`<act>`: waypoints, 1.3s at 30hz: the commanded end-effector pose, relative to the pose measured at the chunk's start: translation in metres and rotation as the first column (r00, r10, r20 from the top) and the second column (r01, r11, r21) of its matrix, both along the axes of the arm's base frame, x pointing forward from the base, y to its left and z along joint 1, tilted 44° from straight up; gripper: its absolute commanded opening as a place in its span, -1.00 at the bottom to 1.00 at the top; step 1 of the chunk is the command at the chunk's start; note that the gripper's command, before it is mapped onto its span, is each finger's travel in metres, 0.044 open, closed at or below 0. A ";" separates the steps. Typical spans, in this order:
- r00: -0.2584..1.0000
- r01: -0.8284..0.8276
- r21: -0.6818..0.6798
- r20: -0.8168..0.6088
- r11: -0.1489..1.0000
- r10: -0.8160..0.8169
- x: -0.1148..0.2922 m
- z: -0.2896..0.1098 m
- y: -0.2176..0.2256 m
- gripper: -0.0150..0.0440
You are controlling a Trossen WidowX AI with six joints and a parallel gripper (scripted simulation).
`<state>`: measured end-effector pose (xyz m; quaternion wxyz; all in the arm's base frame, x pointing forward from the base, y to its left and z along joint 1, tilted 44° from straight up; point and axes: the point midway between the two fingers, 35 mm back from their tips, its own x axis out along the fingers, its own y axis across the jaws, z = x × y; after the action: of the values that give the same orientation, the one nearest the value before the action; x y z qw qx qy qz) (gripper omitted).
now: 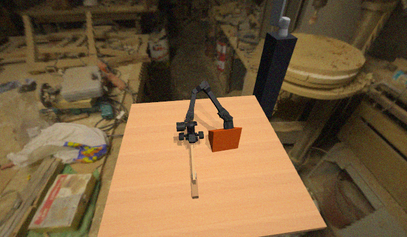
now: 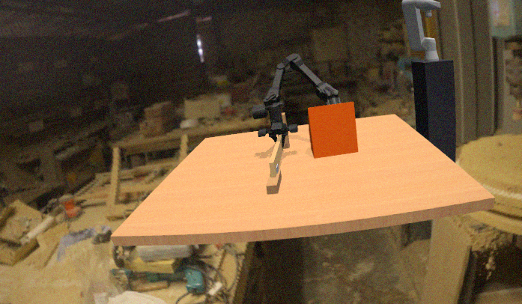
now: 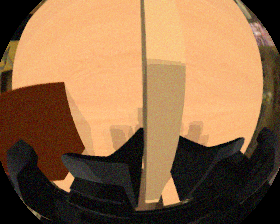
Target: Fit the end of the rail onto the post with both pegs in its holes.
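My gripper (image 1: 191, 138) (image 2: 278, 135) (image 3: 151, 131) is shut on the near end of the long wooden rail (image 1: 192, 161) (image 2: 275, 160) (image 3: 161, 63) and holds that end above the table (image 1: 251, 191) (image 2: 368, 189). The rail runs away from the gripper to the low footboard block (image 1: 194, 191) (image 2: 272, 186), where its far end sits in the bracket (image 1: 194, 176). A short wooden post (image 2: 286, 141) shows just behind the gripper in the exterior view. The pegs and the holes in the rail's end are hidden by the gripper.
An orange box (image 1: 225, 139) (image 2: 332, 130) (image 3: 34, 125) stands on the table right beside the gripper, in front of the arm's base. A tall dark pillar (image 1: 272, 70) (image 2: 434, 102) stands off the table's far right corner.
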<state>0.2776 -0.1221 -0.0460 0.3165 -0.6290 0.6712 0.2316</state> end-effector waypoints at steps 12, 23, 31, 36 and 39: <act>1.000 -0.004 0.003 0.001 1.000 0.004 0.000 0.001 0.000 -0.49; 1.000 -0.004 0.003 0.001 1.000 0.004 0.000 0.004 -0.002 -0.49; 1.000 -0.004 0.003 0.001 1.000 0.004 0.000 0.006 -0.003 -0.49; 1.000 -0.004 0.003 0.001 1.000 0.004 -0.001 0.008 -0.004 -0.49; 1.000 -0.004 0.003 0.001 1.000 0.004 -0.001 0.009 -0.004 -0.49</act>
<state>0.2759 -0.1263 -0.0413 0.3154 -0.6280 0.6722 0.2329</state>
